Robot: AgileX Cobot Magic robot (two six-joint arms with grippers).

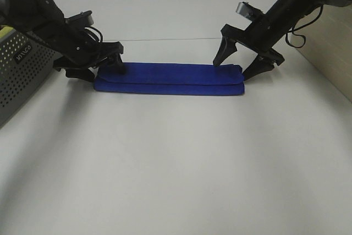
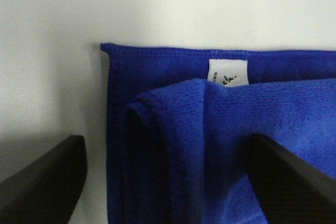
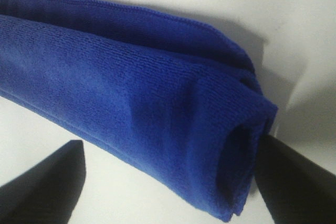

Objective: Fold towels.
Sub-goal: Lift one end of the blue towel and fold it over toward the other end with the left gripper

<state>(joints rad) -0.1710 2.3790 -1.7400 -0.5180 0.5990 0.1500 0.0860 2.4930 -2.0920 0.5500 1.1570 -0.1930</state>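
Observation:
The royal-blue towel (image 1: pixel 168 79) lies on the white table, folded into a long narrow strip with layers stacked. My left gripper (image 1: pixel 101 67) is open and low at the strip's left end, one finger on each side of it. In the left wrist view the towel (image 2: pixel 220 129) shows its rolled fold and a small white tag (image 2: pixel 227 72), between the open fingers (image 2: pixel 47 177). My right gripper (image 1: pixel 240 61) is open and straddles the strip's right end. In the right wrist view the towel's folded end (image 3: pixel 157 103) lies between the open fingers (image 3: pixel 47 182). Neither gripper holds the cloth.
A grey perforated basket (image 1: pixel 22 70) stands at the left edge behind my left arm, with a bit of yellow-green cloth (image 1: pixel 5 30) in it. A beige surface (image 1: pixel 330 64) borders the table on the right. The white table (image 1: pixel 176 163) extends in front of the towel.

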